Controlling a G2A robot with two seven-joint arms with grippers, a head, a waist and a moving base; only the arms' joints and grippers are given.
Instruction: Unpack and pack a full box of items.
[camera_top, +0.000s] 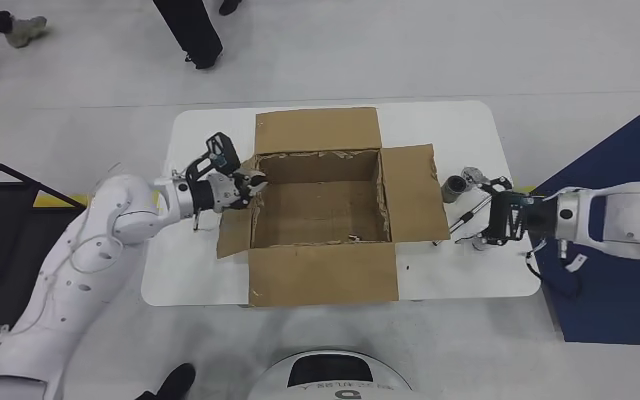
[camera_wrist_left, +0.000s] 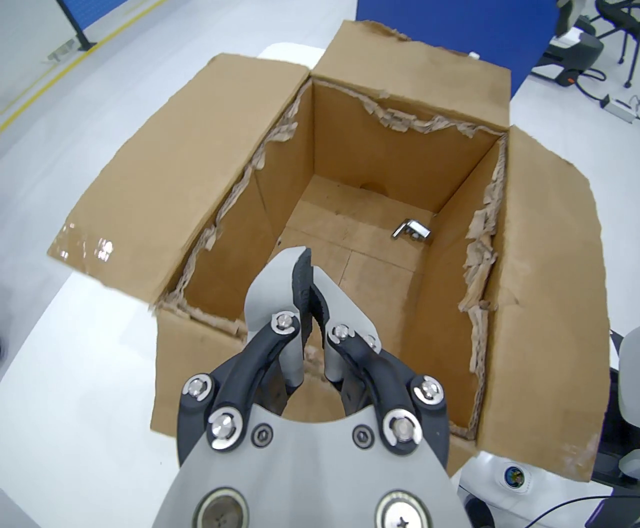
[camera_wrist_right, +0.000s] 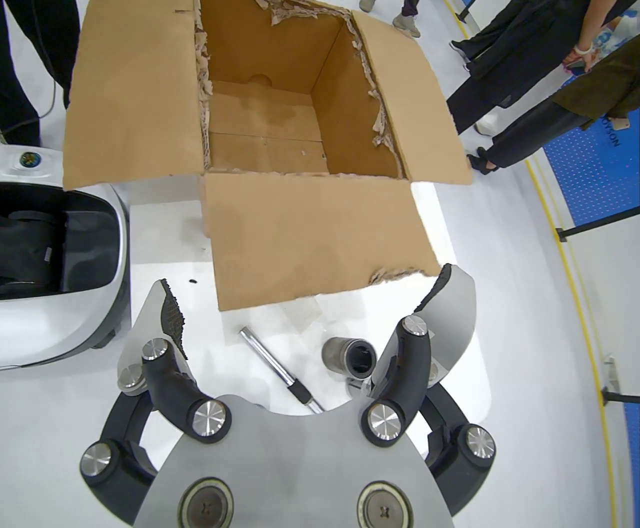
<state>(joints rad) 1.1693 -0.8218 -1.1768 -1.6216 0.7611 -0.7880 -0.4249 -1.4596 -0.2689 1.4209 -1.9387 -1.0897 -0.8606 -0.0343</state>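
Box (camera_top: 320, 130) sits open, left gripper (camera_top: 255, 183) pinched together at its rim, right gripper (camera_top: 472, 210) spread wide beside it over a rod (camera_wrist_right: 272, 357).

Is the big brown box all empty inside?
No, a small shiny metal piece lies on the floor of the box, close to one corner.

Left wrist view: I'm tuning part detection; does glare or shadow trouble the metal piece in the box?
Left wrist view: the metal piece glints yet stands clear of hard shadow on the floor of the box; glare sits on one flap corner. Top view: it is a faint speck by a wall.
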